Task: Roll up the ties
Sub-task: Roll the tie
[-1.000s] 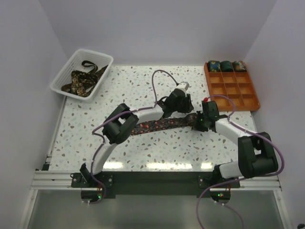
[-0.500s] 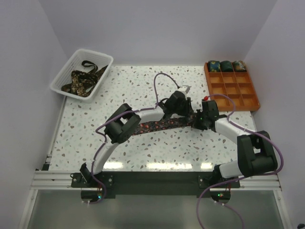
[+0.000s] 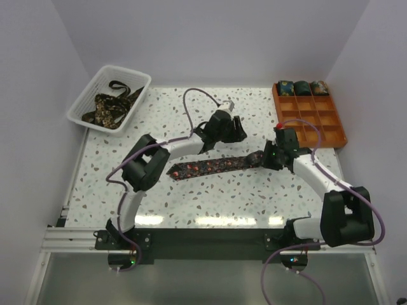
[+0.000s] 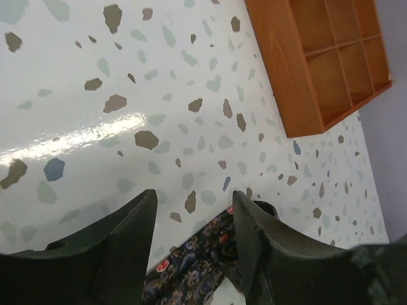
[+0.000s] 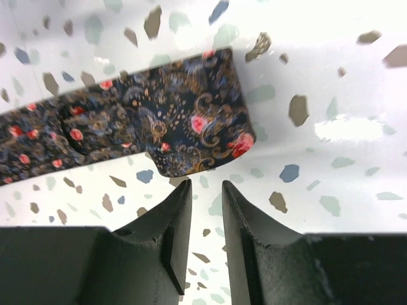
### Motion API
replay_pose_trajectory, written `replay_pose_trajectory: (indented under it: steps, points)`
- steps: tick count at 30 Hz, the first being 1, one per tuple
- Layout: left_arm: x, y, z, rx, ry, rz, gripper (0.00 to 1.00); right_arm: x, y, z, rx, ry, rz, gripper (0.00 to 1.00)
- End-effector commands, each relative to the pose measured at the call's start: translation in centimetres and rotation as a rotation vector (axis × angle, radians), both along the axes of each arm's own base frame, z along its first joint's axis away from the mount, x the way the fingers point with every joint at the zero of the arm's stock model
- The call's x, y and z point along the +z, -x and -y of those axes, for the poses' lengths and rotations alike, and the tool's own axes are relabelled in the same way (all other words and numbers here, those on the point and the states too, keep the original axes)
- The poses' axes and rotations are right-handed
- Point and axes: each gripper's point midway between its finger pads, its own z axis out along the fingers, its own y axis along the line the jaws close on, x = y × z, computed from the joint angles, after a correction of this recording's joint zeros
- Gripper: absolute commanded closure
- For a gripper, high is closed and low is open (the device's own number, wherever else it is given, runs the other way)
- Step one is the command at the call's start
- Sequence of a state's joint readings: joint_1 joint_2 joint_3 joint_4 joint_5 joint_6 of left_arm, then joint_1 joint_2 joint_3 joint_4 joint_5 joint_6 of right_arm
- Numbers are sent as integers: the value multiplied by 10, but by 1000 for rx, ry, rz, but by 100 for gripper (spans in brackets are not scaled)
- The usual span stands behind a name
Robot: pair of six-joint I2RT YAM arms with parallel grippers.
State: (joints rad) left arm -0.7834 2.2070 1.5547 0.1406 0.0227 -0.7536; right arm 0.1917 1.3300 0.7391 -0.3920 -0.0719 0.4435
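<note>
Across the middle of the white speckled surface lies the long dark floral-print fabric necktie, flat and unrolled, its blunt right end just beyond the narrowly parted, empty right gripper, left gripper spread and empty; rolling looks barely begun, and next calls for pinching that end.

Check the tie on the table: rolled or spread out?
Spread out: the tie lies long and flat, right end apparently doubled over.

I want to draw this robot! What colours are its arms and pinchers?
The left arm and right arm are white tubes with chunky black joints and looping purple cables. A small red knob sits by the right wrist. The left gripper and right gripper each have two dark tapering fingers.
</note>
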Motion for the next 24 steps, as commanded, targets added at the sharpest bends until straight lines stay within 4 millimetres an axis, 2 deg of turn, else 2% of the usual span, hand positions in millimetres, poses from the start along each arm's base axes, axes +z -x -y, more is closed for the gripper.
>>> replay_pose_trajectory:
  steps: [1,2,3,4,5,6,8,10,12,16,17,19,20,21,22,24]
  points:
    - [83,0,-14,29,96,106,43,29,-11,12,-3,-21,45,69]
    - [86,3,-17,27,93,108,43,33,-15,13,-7,-42,59,68]
    - [78,12,-22,20,78,90,43,36,-19,20,-31,-65,68,67]
    - [78,19,-24,8,78,81,43,40,-22,18,-24,-93,73,62]
    - [86,28,-25,-10,95,78,43,43,-27,18,-26,-106,89,59]
    - [77,39,-28,-27,84,54,43,45,-31,20,-34,-115,99,55]
    - [79,59,-22,-70,91,39,44,47,-40,17,-41,-150,116,50]
    - [73,80,-12,-114,90,13,44,45,-46,22,-77,-174,117,50]
    - [70,96,-2,-143,100,-15,46,40,-53,34,-128,-186,118,52]
    - [61,107,14,-172,108,-42,53,28,-60,51,-194,-161,103,59]
    - [66,106,19,-175,116,-35,54,23,-62,55,-207,-154,92,60]
    - [60,107,24,-178,103,-39,56,21,-65,57,-196,-145,91,64]
    - [63,106,28,-182,109,-32,57,19,-66,56,-185,-151,85,65]
    - [55,107,30,-184,96,-45,58,11,-66,54,-169,-156,58,67]
    - [57,105,34,-187,101,-42,59,11,-68,52,-160,-165,56,68]
    - [44,105,37,-188,83,-61,61,5,-68,49,-150,-177,48,71]
